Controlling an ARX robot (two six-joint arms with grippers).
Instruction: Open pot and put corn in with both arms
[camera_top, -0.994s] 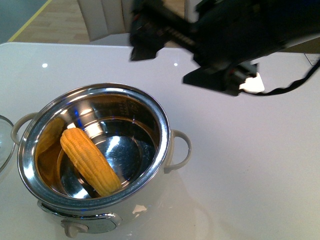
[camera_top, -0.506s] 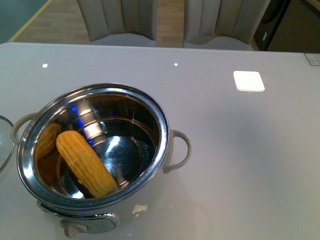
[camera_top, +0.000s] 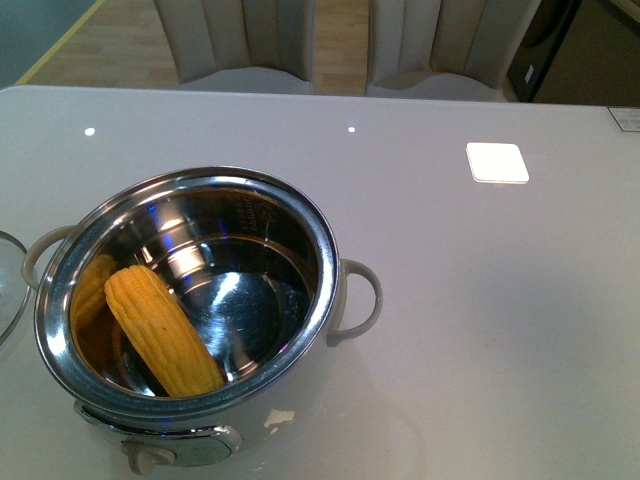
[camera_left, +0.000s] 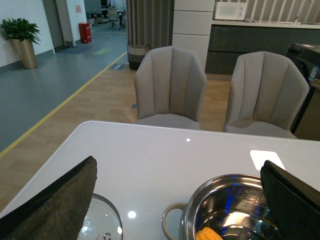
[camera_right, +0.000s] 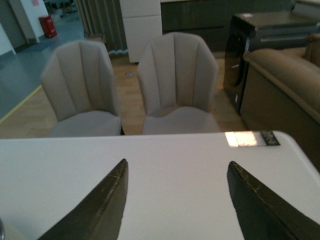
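Note:
The pot (camera_top: 330, 262) stands open at the front left of the white table, steel bowl bare. The yellow corn (camera_top: 160, 328) lies slanted inside it against the near left wall, its reflection beside it. The glass lid (camera_top: 8, 285) lies flat on the table left of the pot; the left wrist view shows the lid (camera_left: 100, 225) with its silver knob. No arm shows in the front view. My left gripper (camera_left: 180, 172) is open and empty, above the pot's rim (camera_left: 220, 182) and lid. My right gripper (camera_right: 176, 167) is open and empty over bare table.
A white square pad (camera_top: 497, 162) lies on the table at the back right. Two grey chairs (camera_top: 240, 40) stand behind the far edge. A dark cabinet (camera_right: 260, 45) and a brown sofa (camera_right: 285, 80) are beyond the table's right end.
A black arm that hung over the back of the table one second ago has left the front view. The corn has slid a little lower and leftward in the pot.

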